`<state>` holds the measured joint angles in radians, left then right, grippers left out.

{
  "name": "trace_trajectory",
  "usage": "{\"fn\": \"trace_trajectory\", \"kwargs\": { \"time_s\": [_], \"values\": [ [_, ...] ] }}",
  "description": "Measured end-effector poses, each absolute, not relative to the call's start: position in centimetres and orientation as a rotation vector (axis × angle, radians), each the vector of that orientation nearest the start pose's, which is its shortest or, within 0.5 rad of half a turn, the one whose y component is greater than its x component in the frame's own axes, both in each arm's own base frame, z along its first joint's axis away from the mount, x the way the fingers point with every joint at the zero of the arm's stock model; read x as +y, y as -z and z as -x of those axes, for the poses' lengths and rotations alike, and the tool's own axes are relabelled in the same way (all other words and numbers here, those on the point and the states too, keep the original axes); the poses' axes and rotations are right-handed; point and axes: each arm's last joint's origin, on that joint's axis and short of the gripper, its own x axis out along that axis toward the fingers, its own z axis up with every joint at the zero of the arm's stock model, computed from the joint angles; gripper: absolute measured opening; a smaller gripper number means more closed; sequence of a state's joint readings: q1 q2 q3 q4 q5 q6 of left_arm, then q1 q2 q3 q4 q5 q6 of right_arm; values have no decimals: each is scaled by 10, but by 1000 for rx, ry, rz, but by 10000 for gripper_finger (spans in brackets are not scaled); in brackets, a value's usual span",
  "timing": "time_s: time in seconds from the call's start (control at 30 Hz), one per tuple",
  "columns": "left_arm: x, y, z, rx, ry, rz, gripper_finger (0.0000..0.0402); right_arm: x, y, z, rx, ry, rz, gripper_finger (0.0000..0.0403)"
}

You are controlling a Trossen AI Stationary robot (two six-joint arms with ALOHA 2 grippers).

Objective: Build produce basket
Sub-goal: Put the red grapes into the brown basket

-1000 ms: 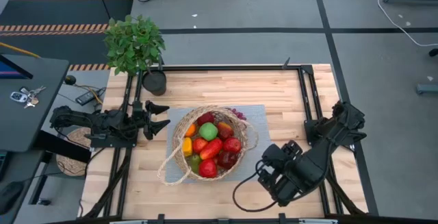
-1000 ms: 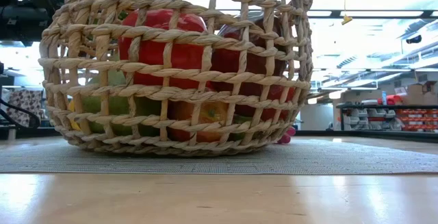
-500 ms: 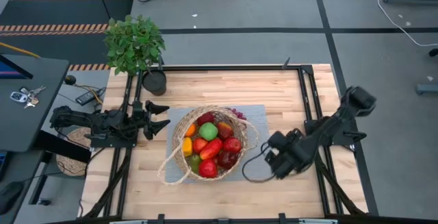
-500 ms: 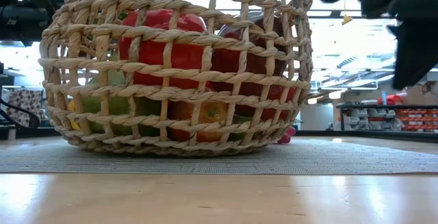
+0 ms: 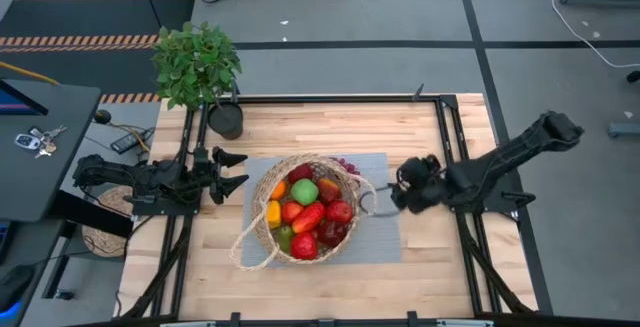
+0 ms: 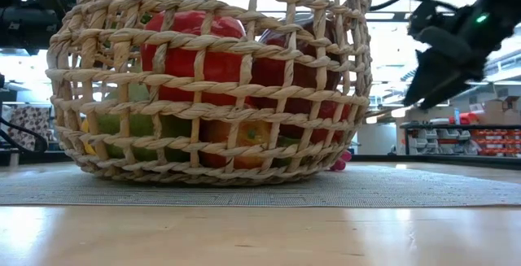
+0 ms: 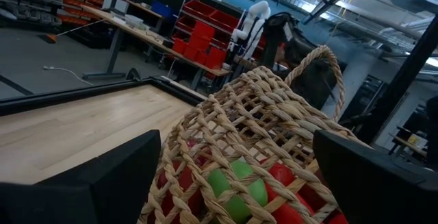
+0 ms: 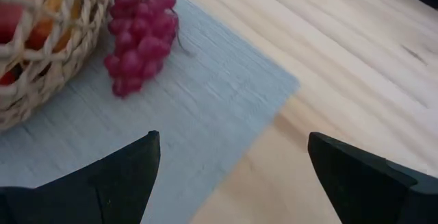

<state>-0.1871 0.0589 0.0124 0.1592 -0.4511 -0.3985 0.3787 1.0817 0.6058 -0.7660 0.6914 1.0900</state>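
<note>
The wicker basket point(image 5: 300, 217) stands on a grey mat point(image 5: 385, 242), filled with produce: a green apple point(image 5: 304, 191), red apples and peppers. Purple grapes point(image 8: 140, 35) lie on the mat against the basket's far side, and show in the high view point(image 5: 347, 166). My right gripper point(image 5: 400, 194) is open and empty, just right of the basket, above the mat, pointing at the grapes. My left gripper point(image 5: 238, 172) is open and empty at the basket's left, with the basket wall point(image 7: 260, 142) in front of its fingers.
A potted plant point(image 5: 198, 65) in a black pot point(image 5: 226, 120) stands at the table's far left corner. The basket's thin handle loops over its rim point(image 5: 245, 247). Bare wood lies near point(image 5: 330, 287) and far point(image 5: 340, 122) of the mat.
My right gripper has come from the table's near right corner toward the far edge and the basket, its arm stretching out, and now points at the grapes. It stays open. The basket and produce have not moved.
</note>
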Motion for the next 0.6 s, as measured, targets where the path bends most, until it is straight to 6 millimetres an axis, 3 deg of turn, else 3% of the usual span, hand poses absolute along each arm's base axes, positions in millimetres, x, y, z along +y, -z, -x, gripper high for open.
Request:
{"fn": "trace_trajectory", "kwargs": {
  "time_s": [0.27, 0.4, 0.6],
  "values": [
    [-6, -178, -98, -159, -239, 432, 389, -2, -178, -181, 682, 526, -289, 374],
    [-6, -178, -98, -159, -239, 432, 389, -17, -171, -189, 611, 369, -267, 374],
    [-6, -178, -98, -158, -239, 431, 389, -33, -160, -201, 442, 323, -238, 375]
  ]
}}
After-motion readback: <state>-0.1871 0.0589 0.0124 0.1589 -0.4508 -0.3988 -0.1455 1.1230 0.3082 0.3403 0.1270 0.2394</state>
